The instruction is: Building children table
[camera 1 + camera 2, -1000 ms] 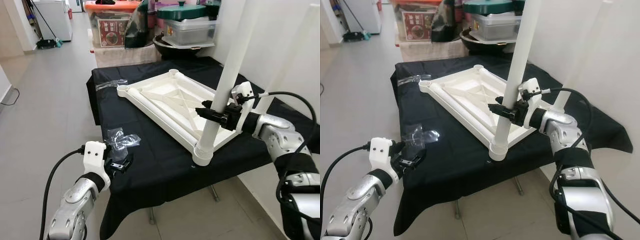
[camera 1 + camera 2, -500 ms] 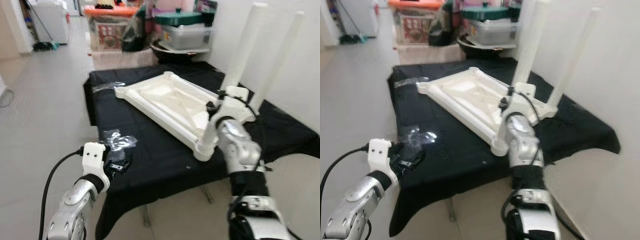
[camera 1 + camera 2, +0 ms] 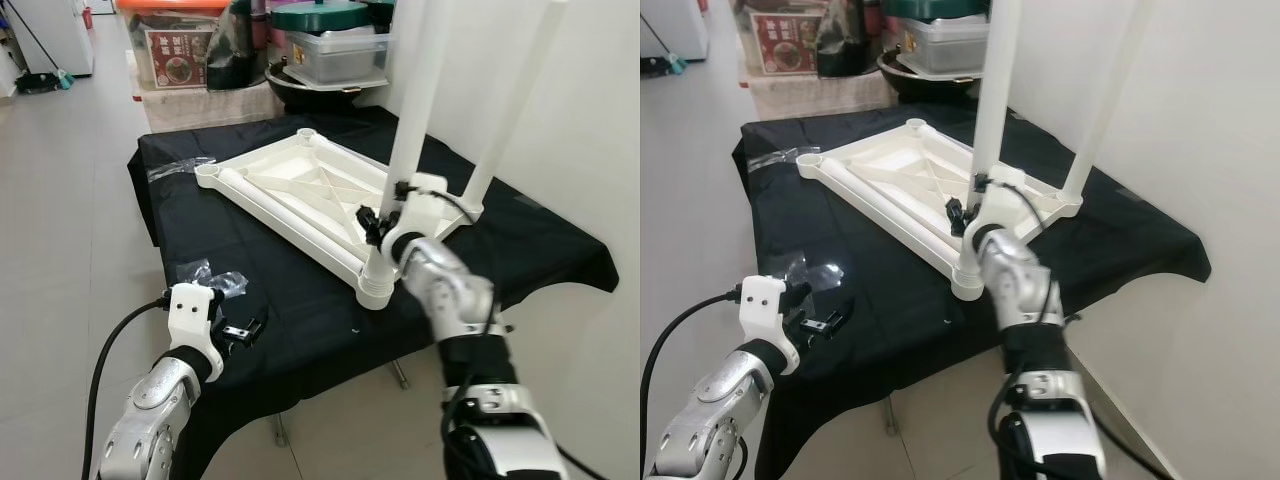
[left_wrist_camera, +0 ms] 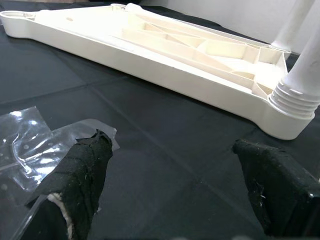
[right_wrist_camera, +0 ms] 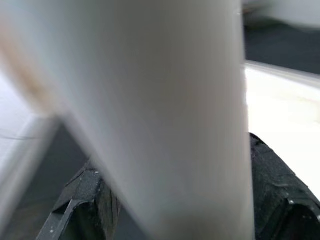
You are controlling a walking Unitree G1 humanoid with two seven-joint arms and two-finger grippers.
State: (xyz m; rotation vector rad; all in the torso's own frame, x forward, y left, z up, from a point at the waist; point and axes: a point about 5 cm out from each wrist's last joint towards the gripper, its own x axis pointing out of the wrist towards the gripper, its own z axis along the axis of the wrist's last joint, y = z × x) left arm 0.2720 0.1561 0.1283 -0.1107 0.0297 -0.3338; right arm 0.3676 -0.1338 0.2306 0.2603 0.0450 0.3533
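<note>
The white children's table top (image 3: 300,185) lies upside down on a black-clothed table (image 3: 290,300). Two white legs stand upright in its corner sockets: a near leg (image 3: 410,120) and a far leg (image 3: 512,100). My right gripper (image 3: 378,224) is shut on the near leg just above its socket; in the right wrist view the leg (image 5: 165,125) sits between both fingers (image 5: 280,200). My left gripper (image 3: 240,332) hovers open at the table's front left edge, beside a clear plastic bag (image 4: 30,145). Nothing is between its fingers (image 4: 80,175).
Plastic storage boxes (image 3: 175,50) and a dark wok (image 3: 320,85) with a lidded tub stand behind the table. A white wall (image 3: 590,120) runs close along the right. Tiled floor (image 3: 60,200) opens to the left. Another clear bag (image 3: 180,166) lies at the far left corner.
The camera has shifted. My right arm has swung from the right side round to the front of the near leg, still holding it. The left gripper stays put.
</note>
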